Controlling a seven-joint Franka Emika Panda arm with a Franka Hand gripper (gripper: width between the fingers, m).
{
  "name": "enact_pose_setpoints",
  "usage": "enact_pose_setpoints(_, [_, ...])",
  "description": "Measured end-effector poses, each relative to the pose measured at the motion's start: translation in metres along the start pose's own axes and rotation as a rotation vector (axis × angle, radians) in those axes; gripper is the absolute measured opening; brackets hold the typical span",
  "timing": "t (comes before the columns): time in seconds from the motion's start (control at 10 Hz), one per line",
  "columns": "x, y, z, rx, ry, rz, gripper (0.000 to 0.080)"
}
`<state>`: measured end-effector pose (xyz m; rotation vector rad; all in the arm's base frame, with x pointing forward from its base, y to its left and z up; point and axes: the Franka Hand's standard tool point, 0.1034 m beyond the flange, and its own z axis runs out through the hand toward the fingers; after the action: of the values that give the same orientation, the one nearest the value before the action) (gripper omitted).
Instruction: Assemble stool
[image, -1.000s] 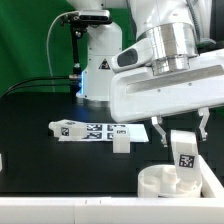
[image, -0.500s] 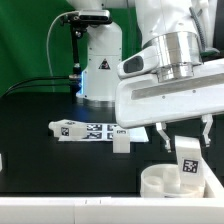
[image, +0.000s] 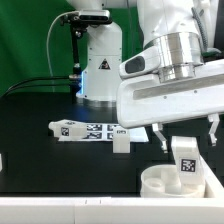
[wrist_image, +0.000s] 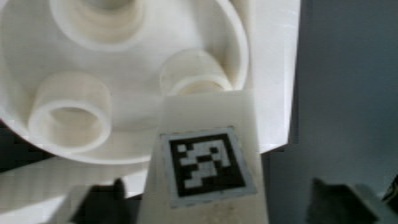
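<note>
The stool's round white seat (image: 150, 181) sits at the near right of the black bench (image: 40, 120), close to its near edge. One tagged leg (image: 184, 163) stands upright on it. My fingers (image: 160, 137) are spread apart on either side of the leg, touching nothing. I judge the plastic stiff, light and slick, so grip the leg's flat sides. A loose leg (image: 121, 142) and the marker board (image: 85, 130) lie to the left, with open bench beyond.

The exterior view looks down at a slant from above the table (image: 40, 150), and faces across it toward the arm's base (image: 100, 65), with the gripper (image: 186, 138) close in the foreground on that view's right. The wrist view looks steeply down between the fingers from very near. Both views share the leg (image: 184, 162) and the seat (image: 158, 183).
</note>
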<state>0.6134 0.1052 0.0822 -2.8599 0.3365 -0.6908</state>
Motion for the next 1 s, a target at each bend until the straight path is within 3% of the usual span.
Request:
enact_pose_setpoints(0.1, [-0.003, -0.002, 0.001, 0.007, -0.035, 0.005, 0.0557])
enact_pose_setpoints(0.2, [0.001, -0.012, -0.005, 0.021, -0.076, 0.015, 0.063])
enact_pose_setpoints(0.3, [0.011, -0.015, -0.012, 0.032, -0.112, 0.016, 0.0644])
enact_pose_setpoints(0.5, [0.018, -0.012, -0.012, 0.065, -0.281, -0.044, 0.0648])
enact_pose_setpoints(0.8, [0.011, -0.009, -0.012, 0.057, -0.346, 0.041, 0.0648])
enact_pose_setpoints(1.0, [0.015, -0.005, -0.012, 0.067, -0.359, -0.166, 0.0648])
